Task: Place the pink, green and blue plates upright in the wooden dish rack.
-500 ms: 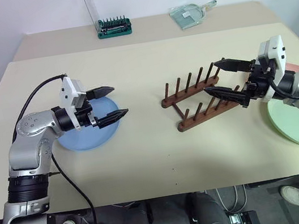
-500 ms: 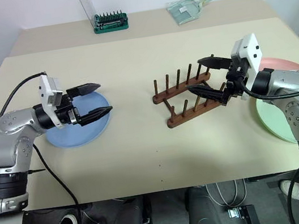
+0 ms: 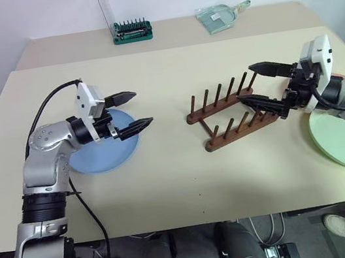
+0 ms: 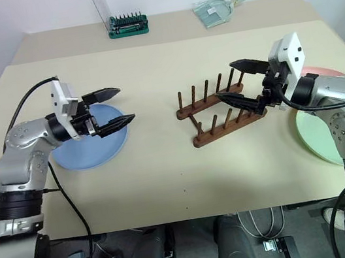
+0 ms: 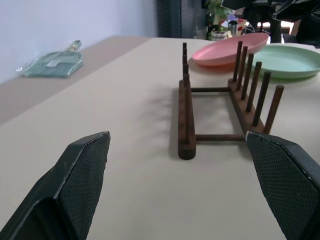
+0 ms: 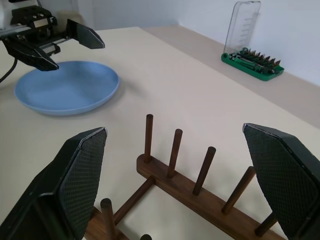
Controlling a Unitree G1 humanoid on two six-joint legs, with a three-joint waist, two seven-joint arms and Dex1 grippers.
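Observation:
The wooden dish rack (image 3: 230, 116) stands empty at the table's middle right, its pegs upright. On the left lies the blue plate (image 3: 100, 153), flat on the table. My left gripper (image 3: 142, 108) hovers open over that plate's right rim, pointing toward the rack, with nothing between its fingers. At the right edge the green plate (image 3: 343, 137) lies flat, and the pink plate (image 4: 322, 71) lies just behind it. Both are partly hidden by my right arm. My right gripper (image 3: 245, 82) hangs open over the rack's right end, holding nothing.
A green screwdriver-bit case (image 3: 131, 31) with its clear lid raised stands at the back. A clear plastic scoop (image 3: 220, 15) lies to its right. Bare tabletop (image 3: 179, 167) stretches between the blue plate and the rack and along the front edge.
Both grippers have held their height and stay open. The left arm's elbow has swung inward, carrying that gripper slightly toward the rack. Plates and rack have not moved.

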